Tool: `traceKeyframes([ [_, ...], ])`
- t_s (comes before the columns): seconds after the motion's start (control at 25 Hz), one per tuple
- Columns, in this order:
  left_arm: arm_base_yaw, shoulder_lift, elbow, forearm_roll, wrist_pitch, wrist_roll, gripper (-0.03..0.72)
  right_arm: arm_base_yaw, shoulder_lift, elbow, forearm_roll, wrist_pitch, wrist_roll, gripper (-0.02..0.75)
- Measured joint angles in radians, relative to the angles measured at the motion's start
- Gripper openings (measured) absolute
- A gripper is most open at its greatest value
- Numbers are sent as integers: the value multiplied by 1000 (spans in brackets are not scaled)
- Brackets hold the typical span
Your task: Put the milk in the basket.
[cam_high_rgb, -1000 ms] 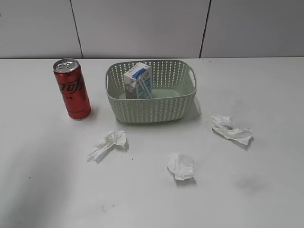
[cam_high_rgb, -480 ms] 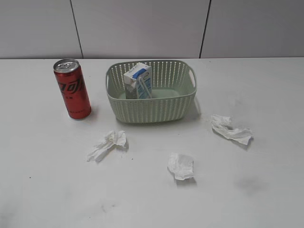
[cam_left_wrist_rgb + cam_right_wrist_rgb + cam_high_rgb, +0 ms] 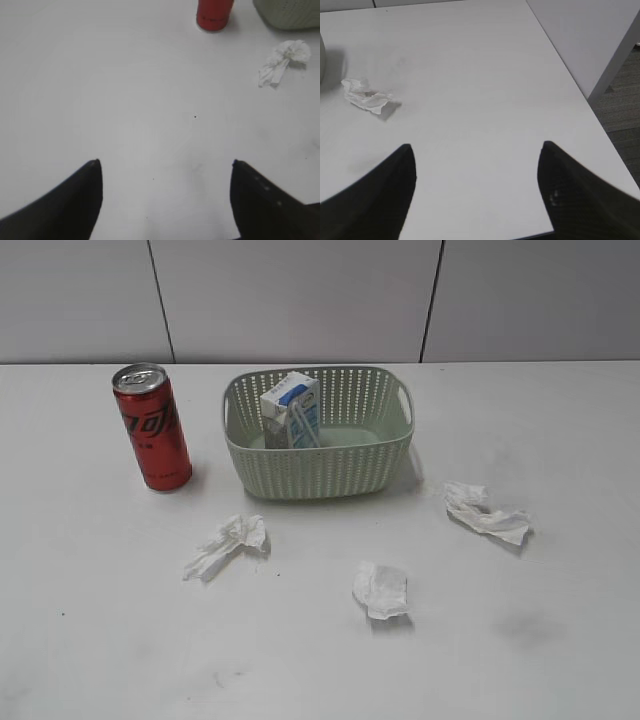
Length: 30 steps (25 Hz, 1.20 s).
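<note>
The milk point(image 3: 292, 411) stands upright inside the basket point(image 3: 320, 472) near the table's far edge, so the placing looks done; best keep both arms clear. The left gripper point(image 3: 165, 162) and right gripper point(image 3: 476, 146) gape wide, empty. Black lettering on the red can point(image 3: 152, 439) is unreadable.

The exterior view looks down at a slant across the worktop point(image 3: 90, 640) toward its far edge. Both wrist views hover low; the left shares the can point(image 3: 214, 14), the right the worktop's right edge.

Even, bright light, soft shadows; the wrist views look slightly blurred, perhaps defocused.
</note>
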<state>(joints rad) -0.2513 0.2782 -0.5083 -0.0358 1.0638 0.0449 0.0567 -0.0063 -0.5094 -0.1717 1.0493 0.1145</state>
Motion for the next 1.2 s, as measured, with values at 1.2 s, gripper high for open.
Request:
traceKeyframes([
  [1.2,284,-266,2,-23,-9,45,578,0,0,0,0,0,0,586],
])
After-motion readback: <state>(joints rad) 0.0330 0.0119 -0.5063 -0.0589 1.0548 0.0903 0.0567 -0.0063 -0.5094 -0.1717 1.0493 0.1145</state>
